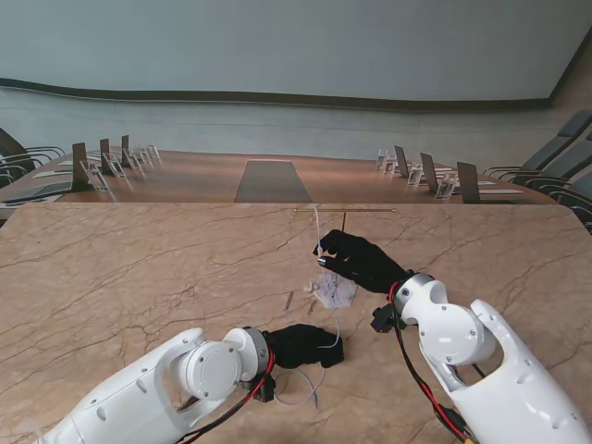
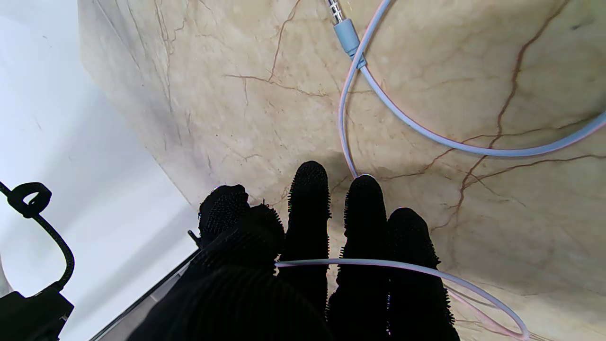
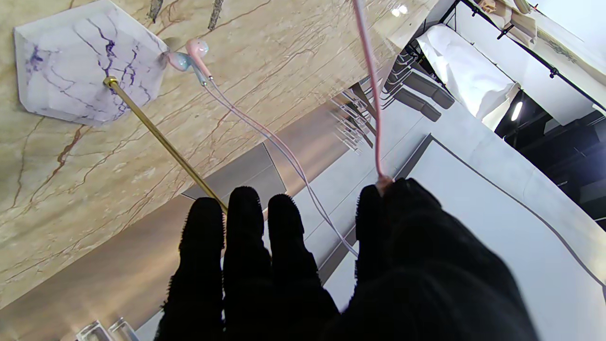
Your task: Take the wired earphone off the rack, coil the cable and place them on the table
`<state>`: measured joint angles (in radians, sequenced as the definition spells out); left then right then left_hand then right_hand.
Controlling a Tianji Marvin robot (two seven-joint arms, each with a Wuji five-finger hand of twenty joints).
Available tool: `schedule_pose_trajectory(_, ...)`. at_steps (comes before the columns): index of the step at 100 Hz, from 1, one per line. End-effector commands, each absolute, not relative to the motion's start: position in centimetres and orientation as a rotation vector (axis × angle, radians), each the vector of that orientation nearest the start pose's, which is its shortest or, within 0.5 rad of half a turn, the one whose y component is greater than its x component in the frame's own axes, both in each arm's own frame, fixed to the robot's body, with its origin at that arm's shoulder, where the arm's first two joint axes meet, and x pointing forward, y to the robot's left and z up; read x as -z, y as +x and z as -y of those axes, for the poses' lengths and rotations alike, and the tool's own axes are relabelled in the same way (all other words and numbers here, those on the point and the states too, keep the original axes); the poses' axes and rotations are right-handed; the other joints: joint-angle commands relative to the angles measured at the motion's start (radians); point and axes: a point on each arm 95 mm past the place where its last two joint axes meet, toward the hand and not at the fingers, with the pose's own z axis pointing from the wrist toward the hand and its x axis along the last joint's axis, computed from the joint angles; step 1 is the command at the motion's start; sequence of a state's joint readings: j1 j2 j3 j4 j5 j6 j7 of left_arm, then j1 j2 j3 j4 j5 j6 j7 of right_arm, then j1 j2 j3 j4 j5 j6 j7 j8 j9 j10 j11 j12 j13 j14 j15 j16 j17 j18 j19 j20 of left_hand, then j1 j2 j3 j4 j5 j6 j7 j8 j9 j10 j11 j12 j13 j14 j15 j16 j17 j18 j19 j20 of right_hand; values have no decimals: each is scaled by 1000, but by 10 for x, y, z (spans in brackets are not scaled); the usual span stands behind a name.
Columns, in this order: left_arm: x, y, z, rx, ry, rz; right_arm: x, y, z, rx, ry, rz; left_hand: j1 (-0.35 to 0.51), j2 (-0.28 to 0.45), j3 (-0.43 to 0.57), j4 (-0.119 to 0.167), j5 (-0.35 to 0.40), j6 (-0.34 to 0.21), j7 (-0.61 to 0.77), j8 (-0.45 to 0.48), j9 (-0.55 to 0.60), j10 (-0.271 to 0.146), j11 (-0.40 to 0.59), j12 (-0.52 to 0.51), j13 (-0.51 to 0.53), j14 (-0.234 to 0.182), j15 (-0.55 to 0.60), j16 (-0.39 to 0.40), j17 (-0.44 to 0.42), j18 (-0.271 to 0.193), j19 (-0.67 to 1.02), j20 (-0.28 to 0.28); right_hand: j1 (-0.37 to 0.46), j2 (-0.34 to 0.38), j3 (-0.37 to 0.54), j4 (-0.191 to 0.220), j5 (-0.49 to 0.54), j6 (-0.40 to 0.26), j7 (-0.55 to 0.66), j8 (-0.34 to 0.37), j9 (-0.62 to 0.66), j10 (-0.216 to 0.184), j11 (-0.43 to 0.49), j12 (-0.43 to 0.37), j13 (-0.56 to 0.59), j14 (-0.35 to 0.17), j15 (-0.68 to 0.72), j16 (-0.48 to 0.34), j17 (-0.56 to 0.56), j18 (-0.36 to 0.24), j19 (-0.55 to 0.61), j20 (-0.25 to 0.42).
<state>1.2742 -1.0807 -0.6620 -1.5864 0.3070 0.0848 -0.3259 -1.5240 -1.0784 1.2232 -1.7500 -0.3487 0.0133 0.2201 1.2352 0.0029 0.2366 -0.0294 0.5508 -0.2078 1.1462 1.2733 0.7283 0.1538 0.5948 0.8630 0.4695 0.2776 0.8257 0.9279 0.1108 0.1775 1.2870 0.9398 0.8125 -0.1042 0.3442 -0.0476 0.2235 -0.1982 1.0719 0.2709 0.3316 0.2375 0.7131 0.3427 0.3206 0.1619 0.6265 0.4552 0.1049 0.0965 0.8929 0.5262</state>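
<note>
No readable text, label, brand, number or sign appeared in any view; the small stands on the far desks, toward eleven and one o'clock, were too small to make out.

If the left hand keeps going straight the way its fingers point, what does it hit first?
Likely the earphone cable: one strand runs up to the middle fingertips of the left hand. Beyond it lie the curved loop and the plug on the table. Whether the fingers already touch the strand is unclear.
</note>
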Motion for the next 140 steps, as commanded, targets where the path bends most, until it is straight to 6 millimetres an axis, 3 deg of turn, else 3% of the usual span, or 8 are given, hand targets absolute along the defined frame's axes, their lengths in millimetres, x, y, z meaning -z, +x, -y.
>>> schedule_pose_trajectory(1, 353, 355, 162, 1704, -1778, -2116, 273, 403, -33, 2202, -1954, 1564, 56, 58, 0, -12, 31, 26, 41, 8, -17, -11, 3, 4, -11, 0, -3, -13, -14, -29, -2, -10, 23, -52, 98, -5, 37, -44, 43, 46, 33, -6, 29, 18, 32, 8, 32, 5, 13, 15, 54, -22)
schedule_pose_trajectory(26, 353, 356, 162, 1695, -1790, -2112, 278, 405, -34, 2279, -1925, 1592, 56, 45, -8, -12, 8, 29, -69, -103, -12, -13, -19, 11, -9, -6, -26, -33, -18, -22, -26, -28, 41, -160, 331, -40, 167, -109, 97, 118, 144, -14, 55, 35, 117, 11, 44, 4, 56, 47, 109, -40)
schedule_pose_trajectory(40, 352, 356, 162, 1689, -1794, -2098, 280, 404, -32, 2282, -1932, 1578, 56, 3, -37, -16, -65, 48, -260, -365, -32, -22, -85, 45, -34, -31, -73, -72, -49, -16, -110, -76, 38, -195, 407, -37, 253, -112, 134, 237, 171, -12, 67, 42, 116, 14, 43, 3, 50, 47, 121, -50)
schedule_pose_trajectory(54, 351, 358, 159, 1699, -1795, -2069, 281, 402, -31, 2279, -1928, 1569, 17, -92, -238, 13, -205, 110, -347, -617, -92, -33, -145, 12, -78, -60, -152, -136, -99, -4, -252, -151, 19, -216, 473, -22, 327, -105, 128, 385, 201, -8, 72, 46, 107, 10, 37, 0, 43, 44, 126, -55)
schedule_pose_trajectory(61, 350, 359, 156, 1704, -1793, -2056, 282, 401, -30, 2278, -1923, 1575, -103, -130, -238, 14, -234, 138, -402, -646, -171, -39, -118, -202, -113, -78, -218, -184, -128, -7, -324, -183, 9, -224, 501, -6, 351, -95, 130, 432, 215, -10, 74, 46, 102, 3, 32, -2, 40, 41, 126, -56)
schedule_pose_trajectory(82, 347, 362, 142, 1721, -1816, -1980, 280, 397, -25, 2263, -1909, 1611, -360, -96, -217, 13, -290, 212, -589, -721, -253, -40, -202, -313, -182, -116, -395, -308, -178, -19, -523, -263, -8, -249, 564, 21, 400, -66, 129, 493, 267, -17, 64, 33, 87, -16, 21, -8, 29, 27, 116, -58)
schedule_pose_trajectory(115, 343, 365, 125, 1741, -1814, -1887, 281, 392, -21, 2235, -1889, 1668, -500, -82, -186, 4, -337, 244, -672, -791, -310, -52, -272, -386, -229, -146, -528, -394, -185, -30, -693, -312, -11, -292, 654, 36, 445, -5, 134, 506, 363, 22, 75, 34, 147, 11, 53, -5, 67, 28, 133, -63)
schedule_pose_trajectory(140, 336, 369, 118, 1786, -1827, -1819, 282, 387, -20, 2190, -1862, 1747, -548, -26, -208, 2, -333, 248, -692, -809, -317, -48, -290, -407, -236, -152, -562, -422, -184, -33, -748, -321, 7, -343, 755, 29, 480, 30, 169, 473, 472, 86, 242, 66, 276, 45, 174, 57, 150, 101, 256, -34)
